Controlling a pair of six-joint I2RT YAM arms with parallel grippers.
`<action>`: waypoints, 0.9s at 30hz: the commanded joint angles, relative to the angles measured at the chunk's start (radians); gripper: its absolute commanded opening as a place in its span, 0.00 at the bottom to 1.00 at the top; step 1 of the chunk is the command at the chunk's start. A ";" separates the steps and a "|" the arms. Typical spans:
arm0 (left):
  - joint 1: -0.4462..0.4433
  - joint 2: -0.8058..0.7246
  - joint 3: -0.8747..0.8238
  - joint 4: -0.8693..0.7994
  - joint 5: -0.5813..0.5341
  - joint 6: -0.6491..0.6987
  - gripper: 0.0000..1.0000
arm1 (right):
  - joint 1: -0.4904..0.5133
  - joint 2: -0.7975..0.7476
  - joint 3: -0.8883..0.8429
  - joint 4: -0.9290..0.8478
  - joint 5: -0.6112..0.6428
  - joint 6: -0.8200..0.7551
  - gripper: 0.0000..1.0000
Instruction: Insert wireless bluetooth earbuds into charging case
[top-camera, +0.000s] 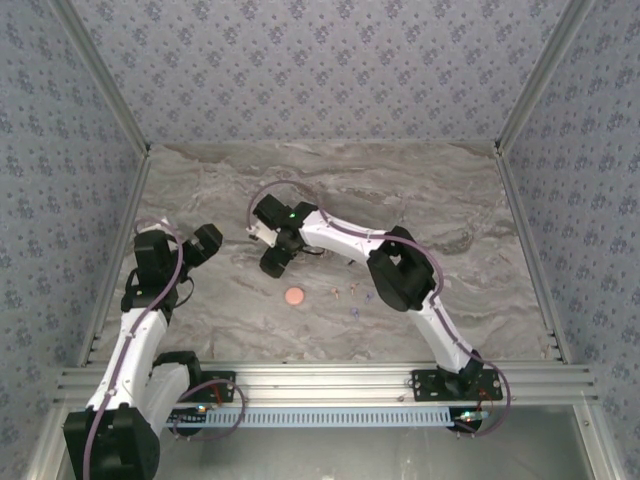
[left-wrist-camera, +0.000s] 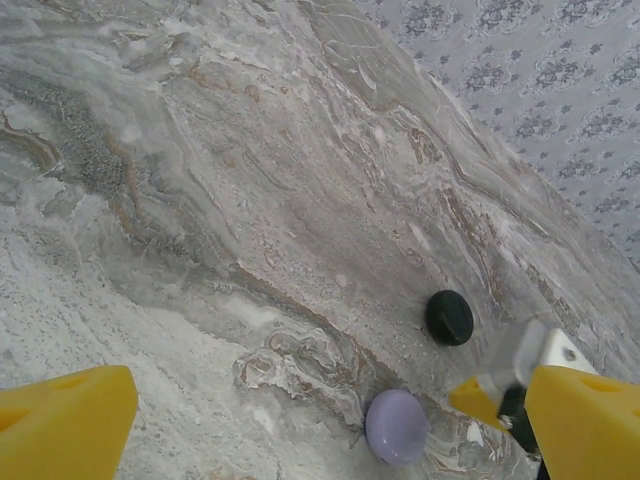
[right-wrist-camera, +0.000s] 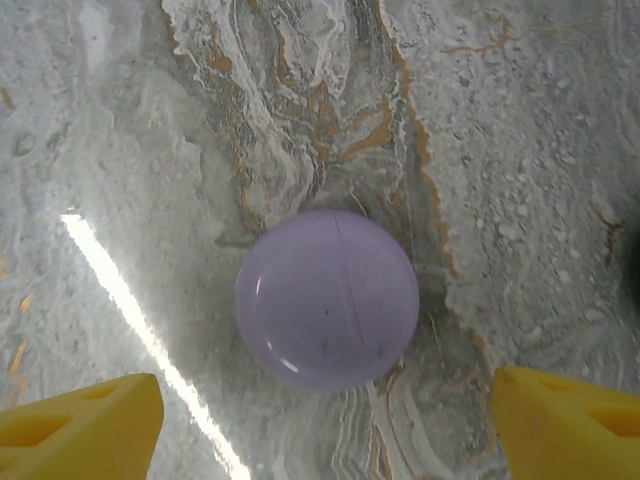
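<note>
Lilac round case (right-wrist-camera: 327, 300), one, by spread right claw (right-wrist-camera: 322, 398); left claw (left-wrist-camera: 330, 400) spread; black round case (left-wrist-camera: 449, 317), one.

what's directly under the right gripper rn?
A closed lilac round case lies on the marble table below the open right gripper, untouched. Its lid hides whatever is inside.

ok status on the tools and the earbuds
left tool open, off to the side. right tool open, straddling lilac disc, not touching. earbuds loose on table by orange disc. black disc near lilac one.
</note>
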 joint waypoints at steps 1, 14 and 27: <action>0.007 -0.015 -0.003 -0.001 0.018 -0.008 0.99 | 0.016 0.048 0.054 -0.054 0.017 -0.024 0.85; 0.008 -0.011 -0.009 0.012 0.041 -0.011 0.99 | 0.018 0.097 0.046 -0.011 0.059 -0.036 0.64; 0.007 -0.013 -0.007 0.026 0.082 -0.017 0.99 | 0.002 0.123 0.043 0.049 0.045 -0.021 0.62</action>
